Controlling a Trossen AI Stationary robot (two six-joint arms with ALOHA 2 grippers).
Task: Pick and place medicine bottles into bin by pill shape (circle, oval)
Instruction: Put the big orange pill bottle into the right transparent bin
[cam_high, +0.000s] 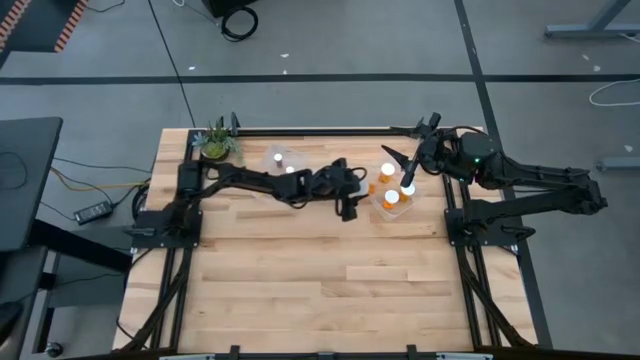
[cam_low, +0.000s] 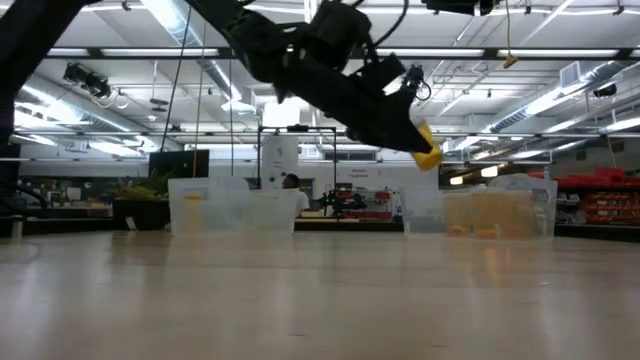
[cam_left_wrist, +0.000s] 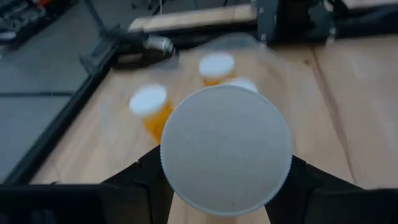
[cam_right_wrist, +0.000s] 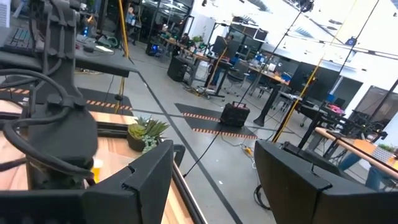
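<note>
My left gripper (cam_high: 360, 193) reaches toward the table's right and is shut on an orange medicine bottle (cam_low: 427, 152) with a round white cap (cam_left_wrist: 226, 149), lifted above the table. Past it stands a clear bin (cam_high: 382, 210) holding orange bottles with white caps (cam_high: 391, 198) (cam_left_wrist: 149, 106). A second clear bin (cam_high: 272, 170) toward the far left holds white-capped bottles (cam_high: 277, 157). My right gripper (cam_high: 405, 165) is open and empty above the far side of the bin with the orange bottles; its fingers show spread in the right wrist view (cam_right_wrist: 214, 180). My left gripper pinches the bottle between its two fingers (cam_left_wrist: 140, 183), one on each side of the body just under the cap's rim (cam_left_wrist: 171, 186). The cap faces back toward the wrist. The bottle hangs tilted at the fingers' ends (cam_low: 430, 158), clear of the table.
A small green potted plant (cam_high: 215, 143) stands at the table's far left corner and shows in the right wrist view (cam_right_wrist: 146, 134). The two clear bins show across the table in the low view (cam_low: 235, 205) (cam_low: 495, 210). Bare wooden tabletop (cam_high: 320, 280) spreads toward the near edge.
</note>
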